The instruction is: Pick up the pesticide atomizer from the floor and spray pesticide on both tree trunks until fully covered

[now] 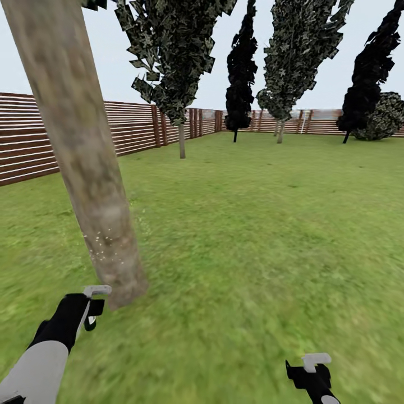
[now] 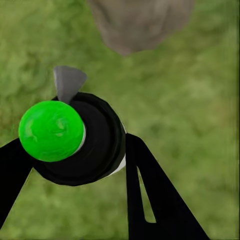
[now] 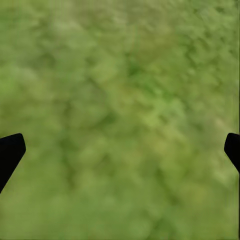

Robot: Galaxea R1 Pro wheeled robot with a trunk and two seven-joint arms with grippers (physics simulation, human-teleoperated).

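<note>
Left gripper (image 2: 75, 165) jaws clamped on black green-capped atomizer (image 2: 75, 140), near thick grey-brown trunk (image 1: 84, 168); few white specks (image 1: 104, 241). Right gripper (image 3: 120, 150) jaws apart. Risk: nozzle misaimed, upper bark uncovered.

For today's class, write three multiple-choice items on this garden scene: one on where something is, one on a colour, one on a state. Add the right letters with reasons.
1. Where does the thick tree trunk stand in the head view?
A. Ahead of the left arm
B. Beside the far fence corner
C. Ahead of the right arm

2. What colour is the round top of the atomizer in the left wrist view?
A. Red
B. Bright green
C. Blue

3. How is the right end effector?
A. Shut on a bottle
B. Shut on a branch
C. Open, over bare grass

Answers: 1 A, the trunk rises just beyond the left end effector. 2 B, the ball-shaped cap is vivid green. 3 C, its fingers sit at opposite edges of the right wrist view with grass between.
</note>
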